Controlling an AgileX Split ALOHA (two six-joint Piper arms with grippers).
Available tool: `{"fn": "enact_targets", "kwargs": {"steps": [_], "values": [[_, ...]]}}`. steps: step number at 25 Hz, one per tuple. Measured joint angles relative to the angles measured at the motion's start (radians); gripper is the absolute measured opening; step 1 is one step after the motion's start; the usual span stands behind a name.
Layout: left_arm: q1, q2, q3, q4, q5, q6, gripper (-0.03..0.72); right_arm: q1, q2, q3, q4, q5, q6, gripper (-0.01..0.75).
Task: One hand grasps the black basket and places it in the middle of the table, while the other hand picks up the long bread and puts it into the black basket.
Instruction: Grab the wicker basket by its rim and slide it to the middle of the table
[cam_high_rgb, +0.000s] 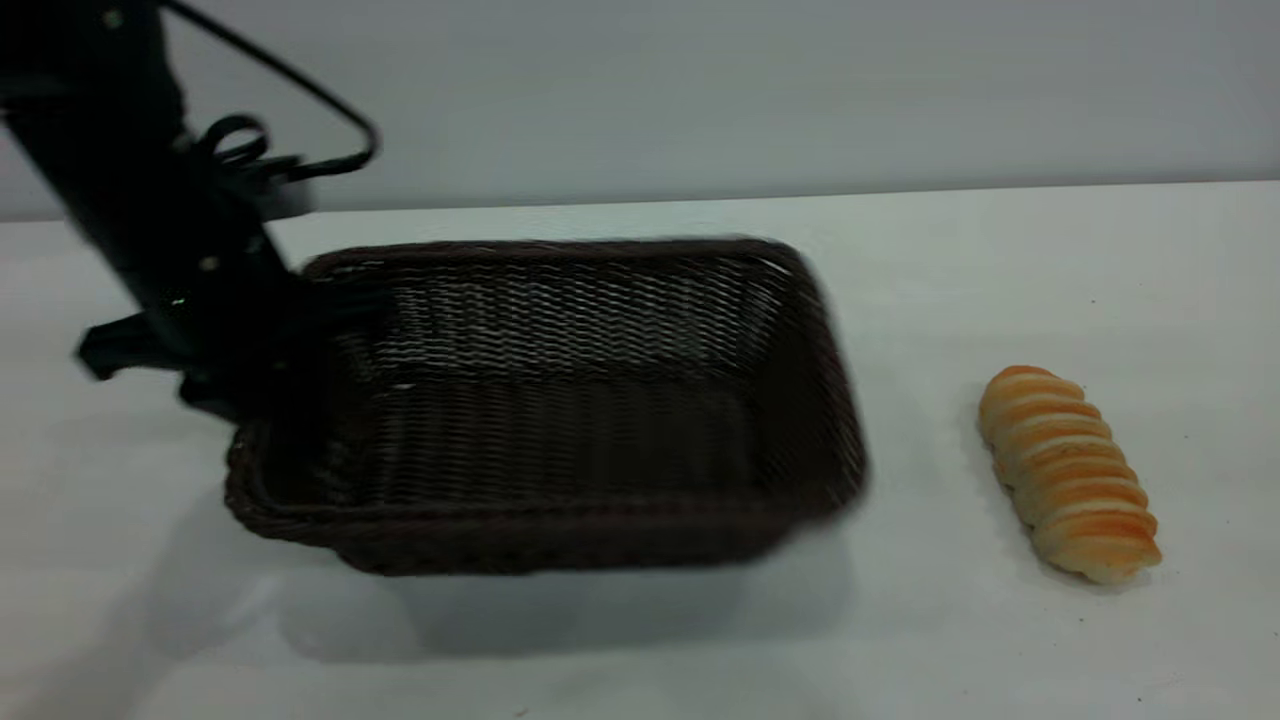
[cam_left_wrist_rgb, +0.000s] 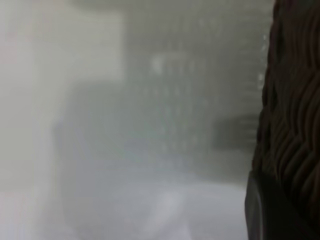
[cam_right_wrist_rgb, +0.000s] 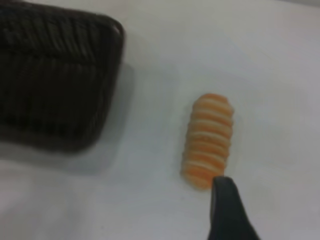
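The black basket (cam_high_rgb: 560, 400) sits left of the table's middle, its right end blurred, with a shadow under it. My left gripper (cam_high_rgb: 262, 395) is shut on the basket's left rim; the left wrist view shows the woven wall (cam_left_wrist_rgb: 295, 100) close against it. The long bread (cam_high_rgb: 1068, 472) lies on the white table (cam_high_rgb: 1000, 640) to the right of the basket, apart from it. My right gripper (cam_right_wrist_rgb: 226, 205) shows only in the right wrist view, held high and off to the side of the bread (cam_right_wrist_rgb: 207, 141), with the basket's corner (cam_right_wrist_rgb: 55, 80) farther off.
A plain grey wall stands behind the table's back edge. Black cables (cam_high_rgb: 300, 130) loop from the left arm above the basket's back left corner. Bare tabletop lies in front of the basket and around the bread.
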Motion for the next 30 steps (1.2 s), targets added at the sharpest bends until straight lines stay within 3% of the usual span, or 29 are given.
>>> {"fn": "enact_targets", "kwargs": {"steps": [4,15,18,23,26,30], "values": [[-0.032,0.028,-0.022,-0.034,0.007,0.054,0.145,0.0,0.09,0.0,0.037,-0.052,0.0,0.424],[-0.032,0.056,-0.031,-0.059,0.008,0.066,0.159,0.0,0.373,0.0,0.133,-0.217,-0.009,0.424],[-0.032,0.057,-0.031,-0.06,0.021,0.074,0.285,0.0,0.459,0.0,0.157,-0.264,-0.034,0.424],[-0.032,0.054,-0.031,-0.055,0.054,0.077,0.575,0.0,0.599,-0.003,0.221,-0.368,-0.11,0.439],[-0.032,0.027,-0.031,-0.031,0.059,0.077,0.63,0.0,0.684,-0.006,0.255,-0.432,-0.136,0.478],[-0.032,-0.047,-0.031,0.04,0.077,0.077,0.612,0.0,0.793,-0.007,0.263,-0.513,-0.139,0.515]]}}
